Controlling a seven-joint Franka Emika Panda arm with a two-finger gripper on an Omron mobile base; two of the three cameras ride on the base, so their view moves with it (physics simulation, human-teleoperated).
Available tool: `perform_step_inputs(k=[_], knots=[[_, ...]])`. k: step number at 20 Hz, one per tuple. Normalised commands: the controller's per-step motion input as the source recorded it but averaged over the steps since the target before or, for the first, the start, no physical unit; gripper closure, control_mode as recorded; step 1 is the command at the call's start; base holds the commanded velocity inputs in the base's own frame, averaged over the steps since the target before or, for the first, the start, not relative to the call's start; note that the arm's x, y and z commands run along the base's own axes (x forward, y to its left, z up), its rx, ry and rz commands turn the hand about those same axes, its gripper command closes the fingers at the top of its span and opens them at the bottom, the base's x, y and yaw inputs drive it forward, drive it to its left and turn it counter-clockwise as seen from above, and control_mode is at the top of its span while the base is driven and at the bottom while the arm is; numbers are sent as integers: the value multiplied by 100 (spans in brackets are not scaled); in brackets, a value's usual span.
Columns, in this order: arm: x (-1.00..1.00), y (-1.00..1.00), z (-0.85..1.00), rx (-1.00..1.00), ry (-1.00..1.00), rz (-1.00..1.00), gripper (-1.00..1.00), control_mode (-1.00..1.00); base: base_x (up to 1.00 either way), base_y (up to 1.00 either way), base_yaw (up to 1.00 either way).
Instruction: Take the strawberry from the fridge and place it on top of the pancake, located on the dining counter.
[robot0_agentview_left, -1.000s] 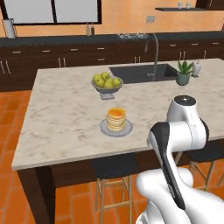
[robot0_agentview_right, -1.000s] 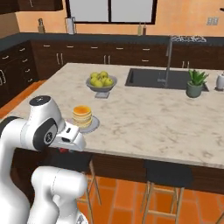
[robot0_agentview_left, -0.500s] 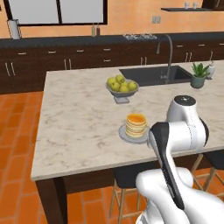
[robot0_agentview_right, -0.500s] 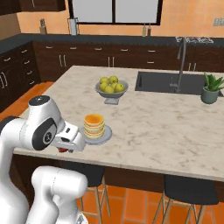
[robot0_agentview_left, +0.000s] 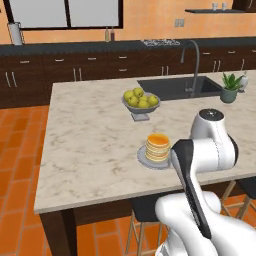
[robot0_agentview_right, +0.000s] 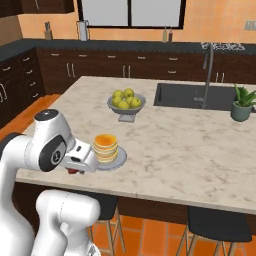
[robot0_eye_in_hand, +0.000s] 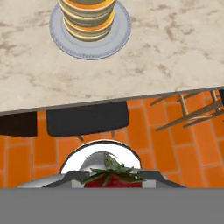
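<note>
The tool (robot0_agentview_right: 75, 169) grips the strawberry (robot0_eye_in_hand: 113, 179); the pancake (robot0_eye_in_hand: 87, 15) at 12 o'clock could topple if bumped.

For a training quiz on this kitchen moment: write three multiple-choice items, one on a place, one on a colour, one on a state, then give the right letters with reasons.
1. Where does the pancake stand?
A. on a grey plate on the dining counter
B. in the sink
C. on a stool

2. What colour are the fruits in the bowl?
A. red
B. yellow-green
C. purple

3. What is the state of the strawberry?
A. lying on the pancake
B. lying on the floor
C. held at the gripper, off the counter's near edge

Answers: 1 A, the plate rests on the marble dining counter. 2 B, the bowl holds yellow-green fruits. 3 C, the hand view shows the strawberry at the gripper, the pancake top bare.
</note>
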Motion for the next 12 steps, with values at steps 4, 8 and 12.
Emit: perform_step_inputs(k=[4,8,12], knots=[[92,7,12,0,-7,0,100,-100,0,0,0],[100,13,27,0,-1,2,100,-100,0,0,0],[100,-2,76,11,-2,1,100,-100,0,0,0]])
